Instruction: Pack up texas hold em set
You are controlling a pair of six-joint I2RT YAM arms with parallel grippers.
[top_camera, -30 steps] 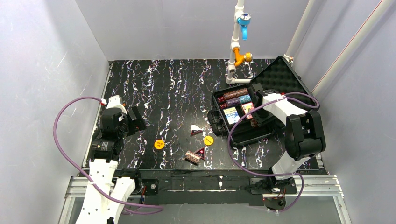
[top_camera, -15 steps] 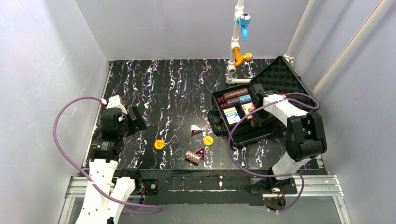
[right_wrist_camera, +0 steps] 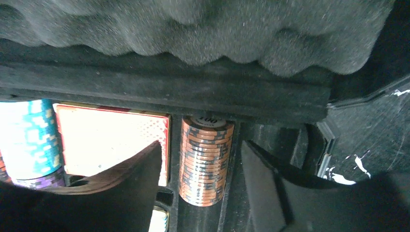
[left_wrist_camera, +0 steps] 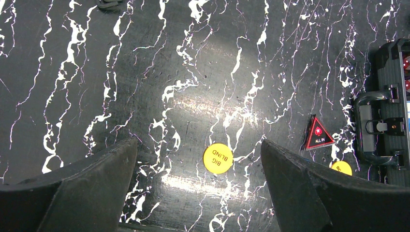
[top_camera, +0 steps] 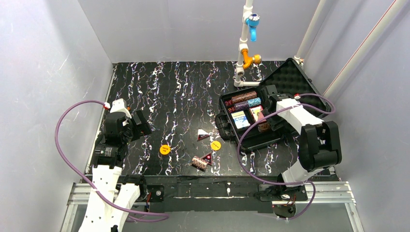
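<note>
My right arm (top_camera: 302, 113) reaches out over the open black case (top_camera: 251, 140). The wrist is bent so that I look along the right-hand slot, under the foam-lined lid (right_wrist_camera: 217, 29). Its jaws stand apart on either side of an orange-brown chip roll (right_wrist_camera: 205, 162) lying in that slot. A sliver of gap shows on each side, so they are released and gripping nothing. The red card deck (right_wrist_camera: 111, 140) lies just beside that roll.

My left arm (top_camera: 116, 133) sits folded near the left edge of the desk (top_camera: 169, 92). Its jaws are spread wide and empty, hanging above the yellow BIG BLIND disc (left_wrist_camera: 217, 158).

The rest of the set lies out on the desk between the arms. There is a loose chip roll (top_camera: 198, 163) just beside a triangular marker (top_camera: 208, 157), then the ALL IN marker (left_wrist_camera: 317, 134) and a second yellow disc (top_camera: 215, 145).

I judge the loose roll to be dense and stiff, but round and liable to roll. I would take it across the middle of its length, with the jaws on the curved sides. The discs and markers look thin, light and flat to the desk. I expect them to slide, so I would pinch them by an edge.
</note>
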